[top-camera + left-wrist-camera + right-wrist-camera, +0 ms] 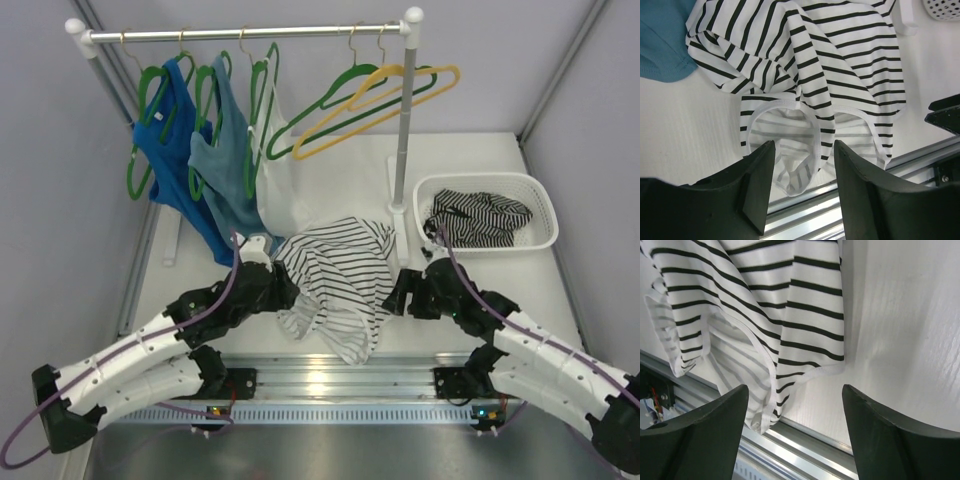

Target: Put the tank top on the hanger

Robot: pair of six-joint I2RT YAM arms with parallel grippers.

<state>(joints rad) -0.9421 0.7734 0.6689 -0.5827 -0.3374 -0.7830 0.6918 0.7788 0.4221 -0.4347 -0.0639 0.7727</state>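
The tank top, white with thin black stripes, lies crumpled on the table between my two arms, its lower part reaching the near edge. An empty green hanger hangs on the rack rail beside a yellow one. My left gripper is at the garment's left side. In the left wrist view it is open, and a strap loop of the tank top lies just past its fingertips, not held. My right gripper is at the garment's right edge. It is open over the tank top's hem and bare table.
A blue top, a teal top and a white top hang on green hangers from the rail. The yellow hanger hangs near the rack post. A white basket holds a darker striped garment. An aluminium rail runs along the near edge.
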